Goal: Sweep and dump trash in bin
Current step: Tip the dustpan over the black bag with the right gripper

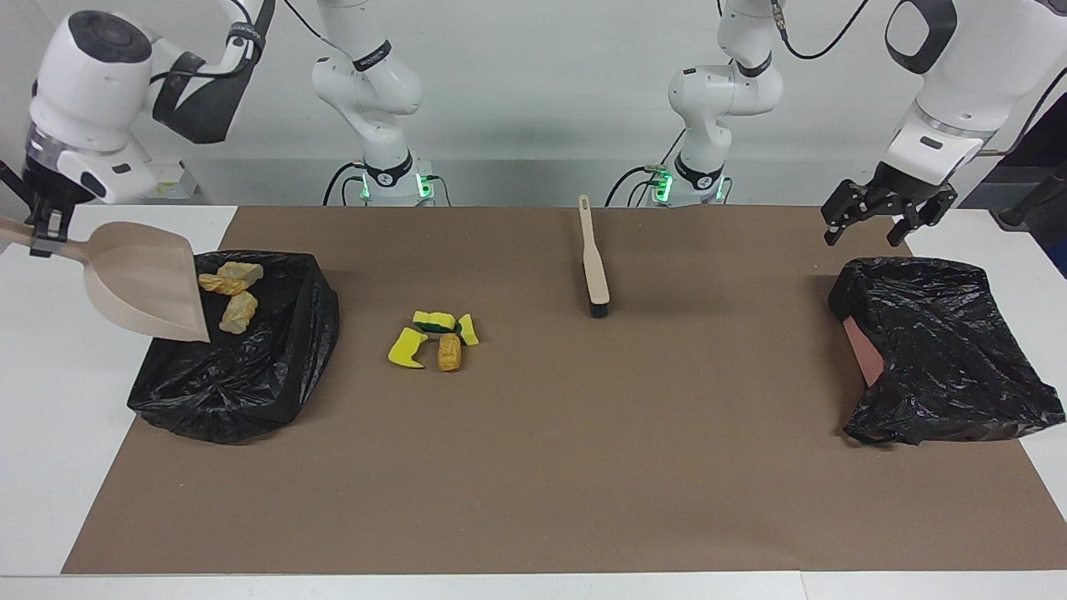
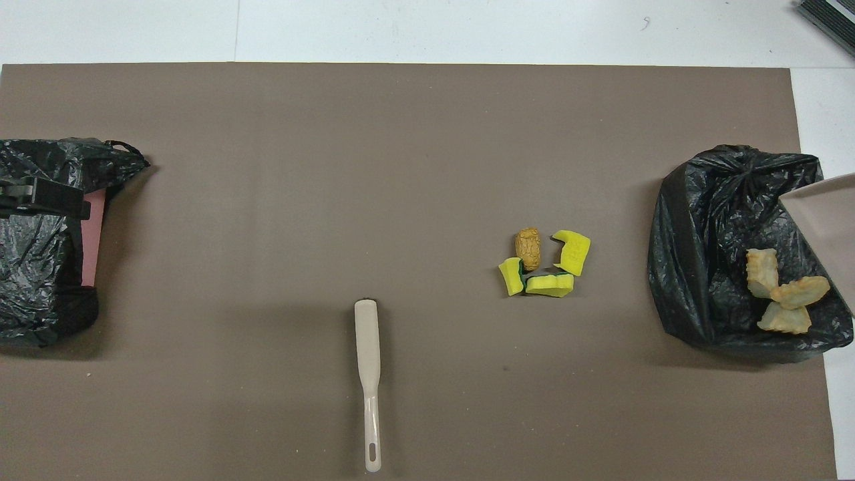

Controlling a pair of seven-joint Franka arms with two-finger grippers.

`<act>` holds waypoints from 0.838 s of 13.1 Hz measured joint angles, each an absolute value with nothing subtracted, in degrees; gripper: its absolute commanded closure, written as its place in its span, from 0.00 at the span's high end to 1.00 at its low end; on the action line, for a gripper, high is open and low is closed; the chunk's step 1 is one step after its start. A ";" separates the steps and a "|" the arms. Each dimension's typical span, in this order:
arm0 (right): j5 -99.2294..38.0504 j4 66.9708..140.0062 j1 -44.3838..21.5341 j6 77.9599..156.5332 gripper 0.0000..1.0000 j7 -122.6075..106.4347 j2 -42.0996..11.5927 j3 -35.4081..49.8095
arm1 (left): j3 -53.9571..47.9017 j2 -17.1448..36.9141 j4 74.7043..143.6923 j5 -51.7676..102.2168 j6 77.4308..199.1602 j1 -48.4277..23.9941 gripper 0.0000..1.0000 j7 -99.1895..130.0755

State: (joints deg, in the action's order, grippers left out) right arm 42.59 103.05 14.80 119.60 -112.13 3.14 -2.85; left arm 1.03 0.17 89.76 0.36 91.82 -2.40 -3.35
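Note:
My right gripper is shut on the handle of the beige dustpan, which hangs tilted with its lip down over the black-bagged bin at the right arm's end. Three pale-yellow trash lumps sit in the bag's mouth just off the lip. More trash lies on the brown mat toward the middle: yellow sponge bits and an orange-brown lump. The beige brush lies flat on the mat, nearer to the robots. My left gripper hangs open and empty above a second black bag.
The second black bag at the left arm's end of the table has a pinkish panel showing at its side. A brown mat covers most of the white table.

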 measured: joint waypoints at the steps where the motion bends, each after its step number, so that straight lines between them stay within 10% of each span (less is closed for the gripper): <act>1: 42.59 102.44 14.78 117.91 0.00 -111.16 4.18 -2.82 | 1.02 0.17 89.60 0.36 91.45 -2.40 1.00 -3.35; 11: 27.00 102.45 13.69 102.94 0.00 -79.67 8.01 9.25 | 0.27 0.07 89.26 0.36 90.24 -2.50 1.00 -3.35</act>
State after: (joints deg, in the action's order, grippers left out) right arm 27.00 102.45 13.69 102.94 -79.67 8.01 9.25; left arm 0.27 0.07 89.26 0.36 90.24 -2.50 -3.35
